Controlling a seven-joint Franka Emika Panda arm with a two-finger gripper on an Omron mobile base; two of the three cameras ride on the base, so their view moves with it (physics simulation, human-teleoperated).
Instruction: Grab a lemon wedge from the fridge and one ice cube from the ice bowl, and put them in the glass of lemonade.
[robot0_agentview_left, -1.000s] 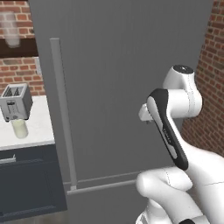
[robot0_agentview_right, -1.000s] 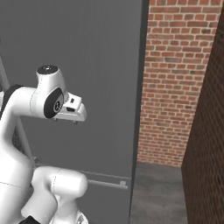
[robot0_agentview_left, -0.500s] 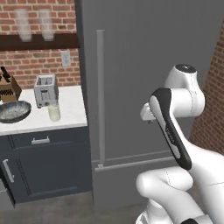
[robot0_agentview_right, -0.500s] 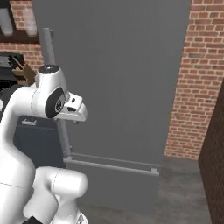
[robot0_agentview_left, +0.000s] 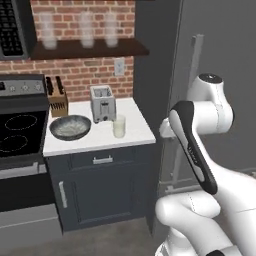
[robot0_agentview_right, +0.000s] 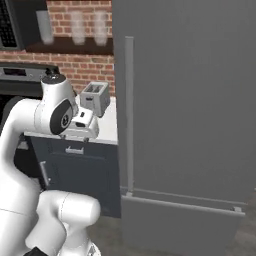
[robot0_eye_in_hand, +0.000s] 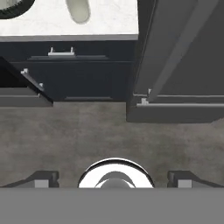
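Fridge is shut, so the lemon wedge is hidden behind the door. We judge the door heavy and stiff, probably with seal resistance; best hold is the long vertical bar handle, gripped mid-height so the pull is square.

On the counter, at 9 o'clock from the fridge in the left base view: ice bowl is wide and shallow, at 8 o'clock of the toaster. Individual cubes aren't resolvable; we expect them small, hard and slippery, so pinch across flat faces.

Glass of lemonade stands just in front of the toaster at its 5 o'clock, apart from the bowl. Likely smooth and easy to tip, so drop items in from above.

Gripper: fingers spread wide, nothing between them, pointing down at the floor.
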